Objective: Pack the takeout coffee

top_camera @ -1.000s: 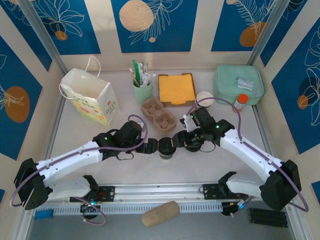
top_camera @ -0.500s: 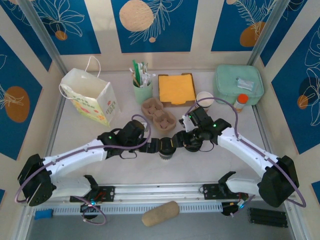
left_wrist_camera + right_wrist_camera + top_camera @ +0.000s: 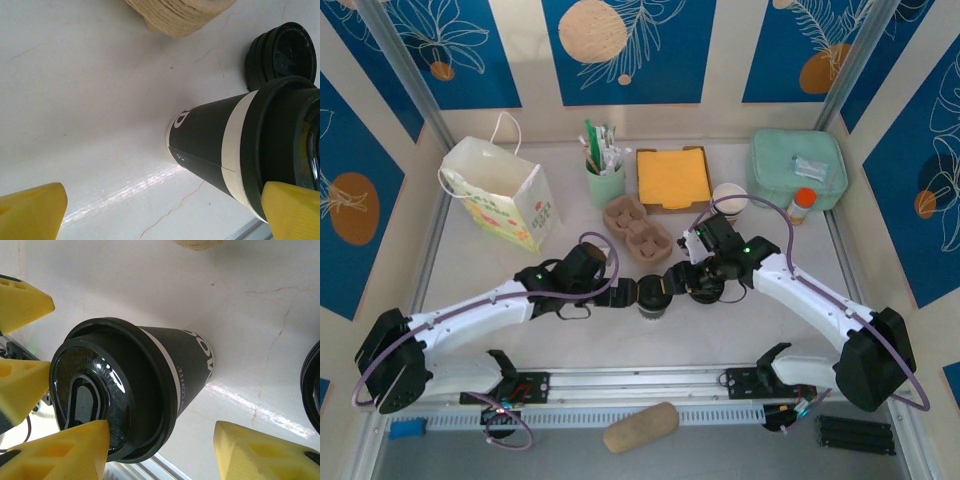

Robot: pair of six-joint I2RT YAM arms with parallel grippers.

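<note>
Dark-sided, black-lidded takeout coffee (image 3: 651, 297), upright, front centre of the table (image 3: 720, 335)

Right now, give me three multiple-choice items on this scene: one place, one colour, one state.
1. Where is the takeout coffee?
A. in the paper bag
B. on the table, between the left gripper and right gripper
C. in the cup carrier

2. What colour is its lid?
A. black
B. white
C. orange

3. What state is the left gripper in?
A. shut on a napkin
B. shut on the takeout coffee
C. open

Answers:
1 B, it stands on bare table with a gripper on each side.
2 A, the right wrist view shows a black lid.
3 C, its yellow fingers stand far apart.
</note>
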